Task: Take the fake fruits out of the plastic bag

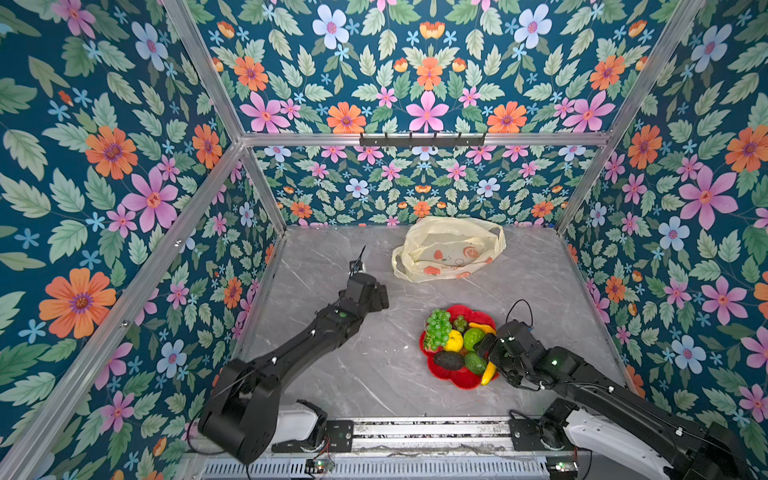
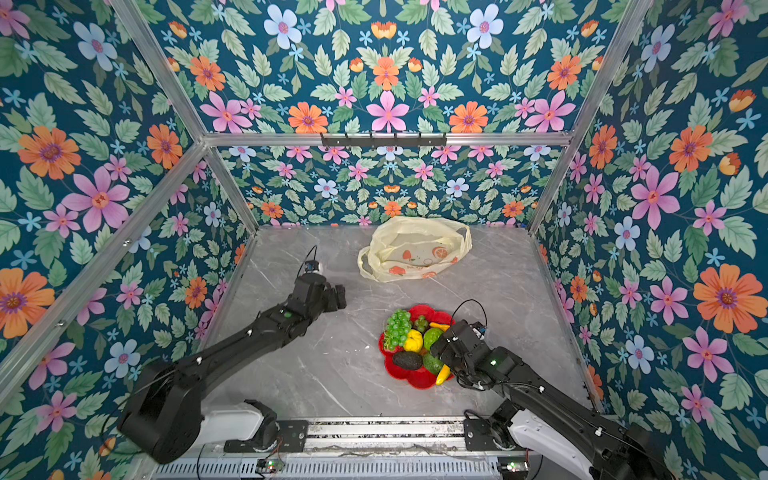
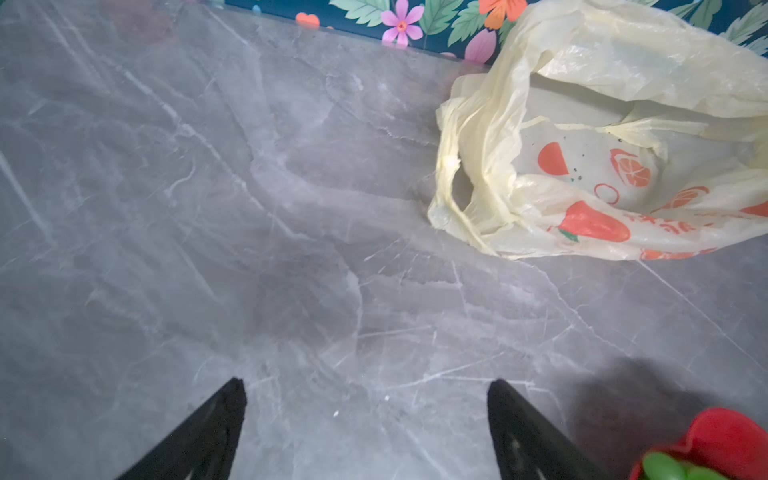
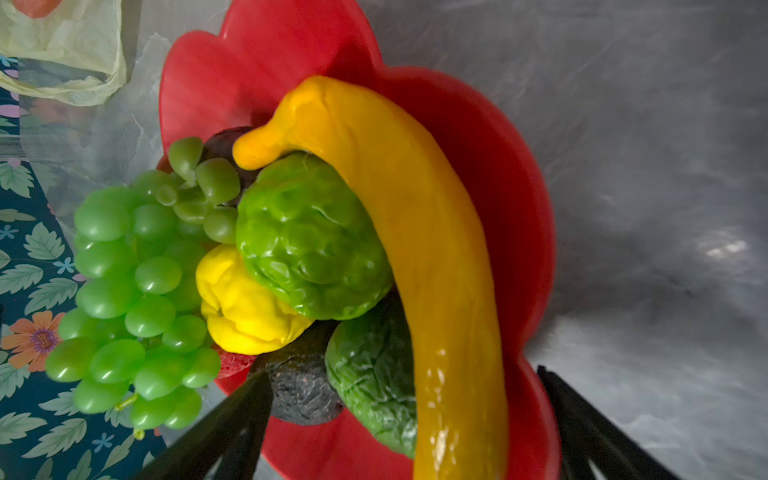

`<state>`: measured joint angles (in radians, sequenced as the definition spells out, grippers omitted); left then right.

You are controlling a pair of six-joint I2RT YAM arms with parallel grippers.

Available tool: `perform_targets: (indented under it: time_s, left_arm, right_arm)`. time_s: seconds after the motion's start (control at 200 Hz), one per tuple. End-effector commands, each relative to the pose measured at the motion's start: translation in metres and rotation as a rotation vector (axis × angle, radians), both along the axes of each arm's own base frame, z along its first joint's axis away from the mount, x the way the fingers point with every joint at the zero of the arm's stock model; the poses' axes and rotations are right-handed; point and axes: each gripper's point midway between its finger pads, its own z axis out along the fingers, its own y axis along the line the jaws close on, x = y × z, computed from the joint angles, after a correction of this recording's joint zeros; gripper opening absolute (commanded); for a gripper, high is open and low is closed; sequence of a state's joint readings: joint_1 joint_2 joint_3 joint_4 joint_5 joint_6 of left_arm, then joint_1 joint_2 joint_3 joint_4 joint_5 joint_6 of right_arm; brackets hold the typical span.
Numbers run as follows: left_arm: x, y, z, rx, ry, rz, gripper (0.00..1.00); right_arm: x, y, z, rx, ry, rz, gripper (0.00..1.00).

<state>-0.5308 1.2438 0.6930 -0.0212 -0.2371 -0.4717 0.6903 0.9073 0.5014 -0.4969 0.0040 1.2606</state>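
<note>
Both gape empty: left pincer point(image 3: 365, 386) near plastic bag point(image 3: 623, 83); right pincer point(image 4: 403, 374), perhaps touching, over fake fruits point(image 4: 307, 237) on plate point(image 4: 257, 62).

Grey, white-veined marble-look counter point(image 1: 357, 374). Resting directly on it: crumpled pale-yellow plastic bag point(image 1: 446, 243) near the far edge, mouth gaping; red flower-shaped plate point(image 1: 459, 379) nearer the front, well apart from the bag.

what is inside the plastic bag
Through the open mouth of the plastic bag, only its own inner wall shows, with flat orange-red prints and dark specks; no toy fruit is visible. The part under the folded top layer is covered.
</note>
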Motion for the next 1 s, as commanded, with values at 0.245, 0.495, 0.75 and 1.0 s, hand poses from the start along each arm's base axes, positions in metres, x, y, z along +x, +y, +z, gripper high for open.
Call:
perform_targets:
  time_s: [0.245, 0.495, 0.75, 1.0]
  left_arm:
    - [-0.038, 0.042, -0.002, -0.006, -0.092, 0.098, 0.94]
    - [-0.047, 0.053, -0.002, -0.004, -0.120, 0.125, 0.94]
    - [-0.044, 0.055, -0.005, 0.010, -0.110, 0.144, 0.99]
    - [-0.034, 0.074, 0.013, 0.069, -0.161, 0.268, 1.00]
  right_arm:
    - [0.045, 0.050, 0.012, 0.048, -0.064, 0.075, 0.99]
    - [0.063, 0.074, 0.004, 0.032, -0.049, 0.122, 0.99]
    - [0.056, 0.056, 0.002, -0.056, -0.042, 0.126, 0.99]
    - [0.047, 0.011, 0.023, -0.227, -0.102, 0.155, 0.99]
